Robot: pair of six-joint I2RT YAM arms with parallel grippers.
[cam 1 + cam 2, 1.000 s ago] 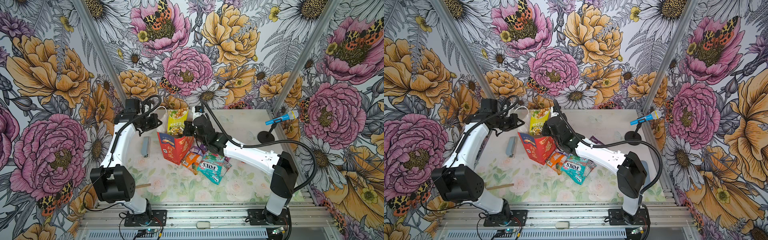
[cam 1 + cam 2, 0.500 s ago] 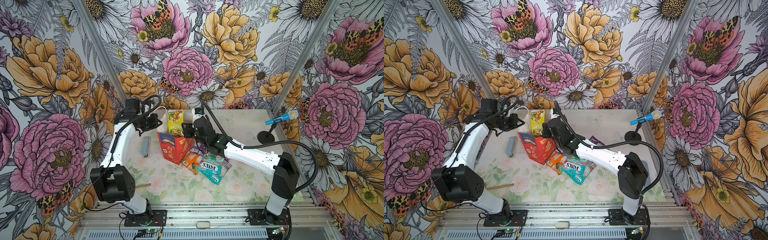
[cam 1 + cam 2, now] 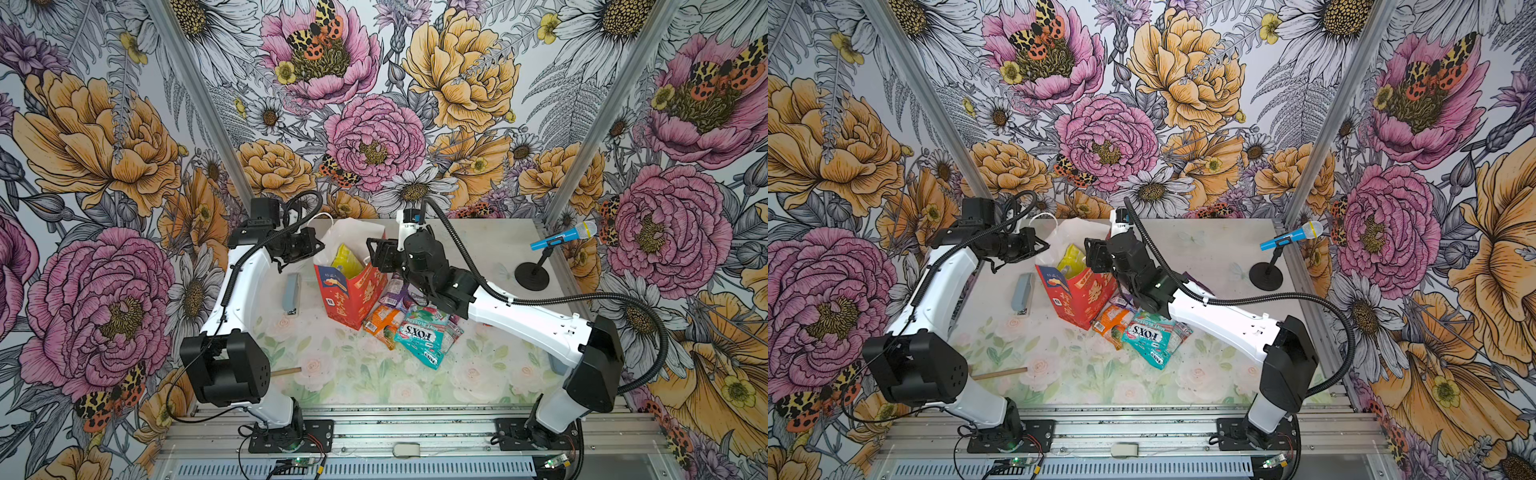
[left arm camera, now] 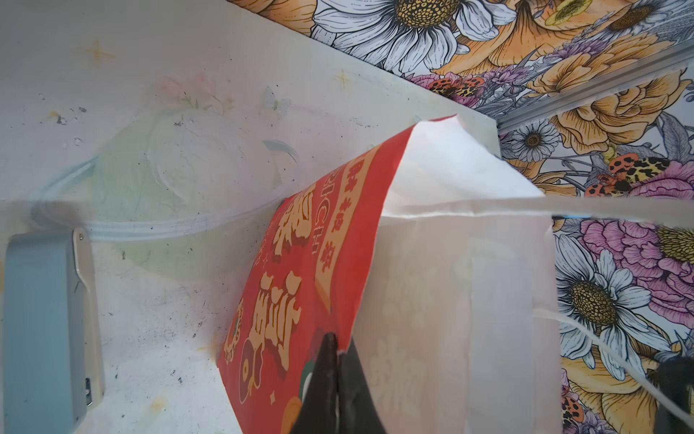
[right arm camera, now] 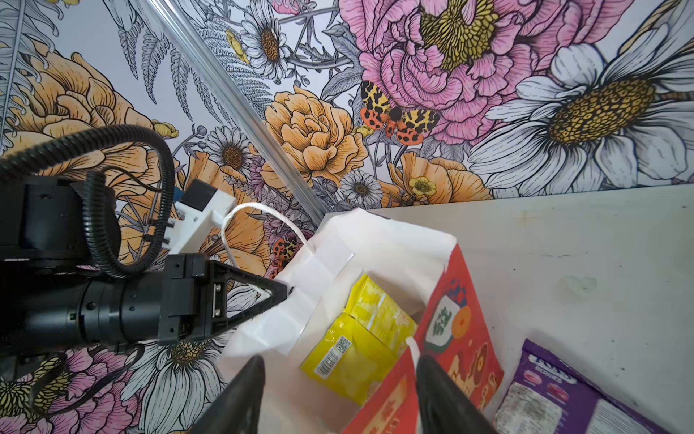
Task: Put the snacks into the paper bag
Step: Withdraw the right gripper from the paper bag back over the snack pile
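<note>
Rim of paper bag (image 3: 353, 293) pinched by left claw (image 4: 335, 349); right claw (image 5: 340, 364) spread.

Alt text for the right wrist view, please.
The open right gripper hangs over the paper bag, a yellow packet lying inside. The left gripper pinches its white rim; a purple packet lies on the table beside it.

I see bright, even light, soft shadows only. Left wrist: paper bag (image 4: 450, 300) white inside washed out, cord handle (image 4: 619, 211) near lens blurred. Top views sharp.
</note>
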